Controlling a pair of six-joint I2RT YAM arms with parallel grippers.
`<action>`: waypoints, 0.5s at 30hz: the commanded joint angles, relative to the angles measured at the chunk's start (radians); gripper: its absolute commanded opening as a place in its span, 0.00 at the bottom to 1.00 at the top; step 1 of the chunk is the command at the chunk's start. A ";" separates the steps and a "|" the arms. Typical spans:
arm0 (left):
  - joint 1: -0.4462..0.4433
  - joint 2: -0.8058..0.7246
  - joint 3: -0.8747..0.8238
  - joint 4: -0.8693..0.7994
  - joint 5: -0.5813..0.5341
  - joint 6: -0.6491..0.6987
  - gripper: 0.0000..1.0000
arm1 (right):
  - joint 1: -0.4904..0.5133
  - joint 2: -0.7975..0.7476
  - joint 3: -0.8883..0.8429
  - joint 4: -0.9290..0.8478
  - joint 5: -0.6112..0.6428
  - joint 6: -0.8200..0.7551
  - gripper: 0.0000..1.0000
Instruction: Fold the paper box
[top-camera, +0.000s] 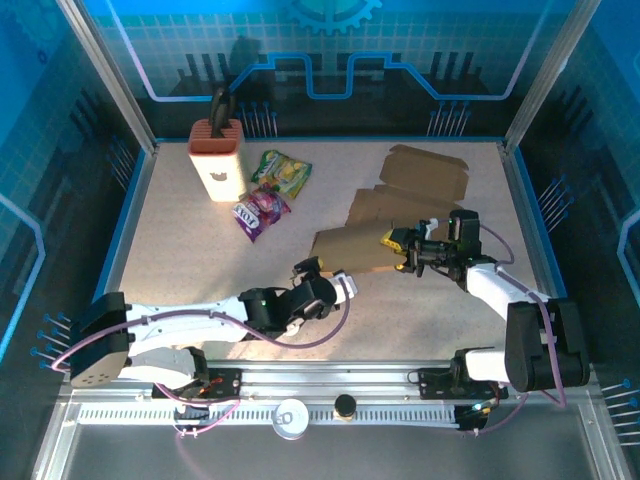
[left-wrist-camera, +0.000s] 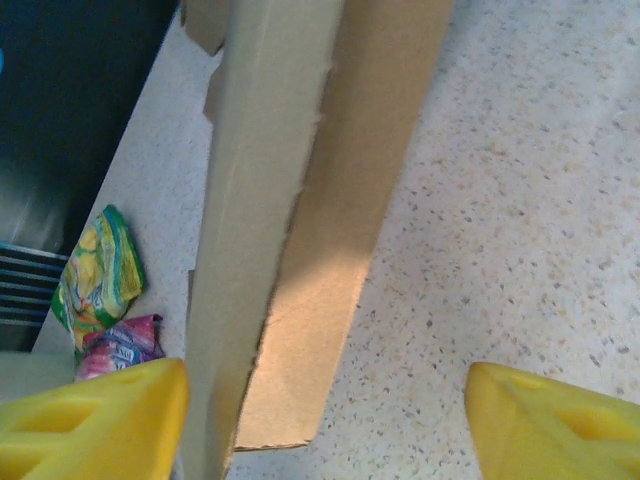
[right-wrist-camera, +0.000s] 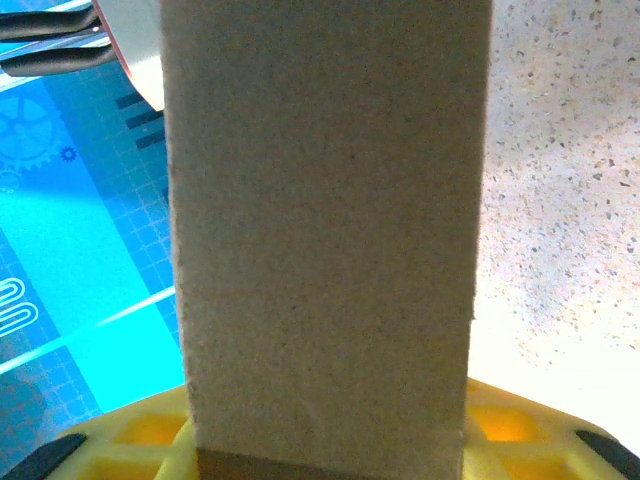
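Held above the surface (top-camera: 200, 250), the paper box (top-camera: 355, 245) is flanked by the parted left fingers (left-wrist-camera: 90, 415), long axis running away; its far end is clamped in the right fingers (right-wrist-camera: 510, 425).

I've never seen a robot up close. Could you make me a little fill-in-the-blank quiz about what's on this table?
1. The left gripper has its jaws ___, with an edge of the paper box between them.
2. Seen from above, the green snack bag and the purple snack bag lie to the ___ of the box.
3. The left gripper's fingers are coloured ___.
4. Seen from above, the right gripper meets the box at its ___ end.

Missing words: open; left; yellow; right.
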 joint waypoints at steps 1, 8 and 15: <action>0.001 -0.031 -0.053 0.216 -0.105 0.120 0.80 | 0.010 -0.005 0.036 -0.076 -0.017 -0.041 0.31; 0.070 -0.001 -0.043 0.267 -0.018 0.187 0.82 | 0.006 -0.025 0.074 -0.188 -0.029 -0.089 0.31; 0.070 0.109 -0.050 0.345 0.007 0.267 0.81 | 0.005 -0.021 0.091 -0.193 -0.058 -0.077 0.31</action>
